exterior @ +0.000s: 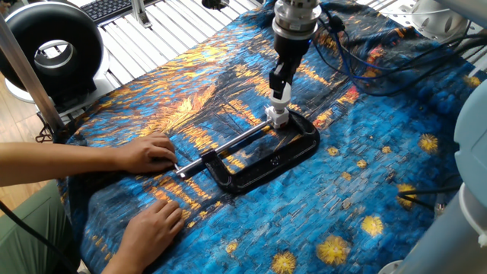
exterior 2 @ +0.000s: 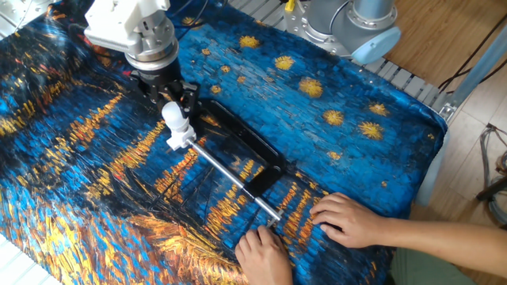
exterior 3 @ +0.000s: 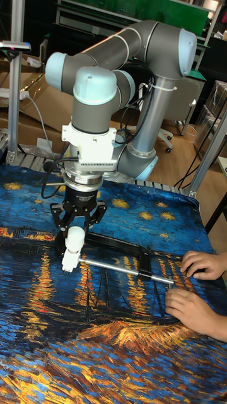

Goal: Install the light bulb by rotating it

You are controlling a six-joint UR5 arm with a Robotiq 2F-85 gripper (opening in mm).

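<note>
Bulb axis in line w/ gripper, straight below it.
Small matte white globe bulb (exterior 3: 74, 238) is pinched by black two-finger gripper (exterior 3: 75, 232), held upright, neck down on small white socket block (exterior 3: 68, 261) at far end of black C-clamp (exterior: 266, 161).

We see the end effector (exterior 2: 176, 101) closed on the light bulb (exterior 2: 172, 115), upright over a black clamp (exterior 2: 247, 154); two hands (exterior 2: 345, 219) steady its screw rod.

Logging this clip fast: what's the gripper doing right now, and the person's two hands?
Gripper: shut on the light bulb, which sits on the socket block.
Both hands: pressed on the cloth by the C-clamp screw end.
</note>
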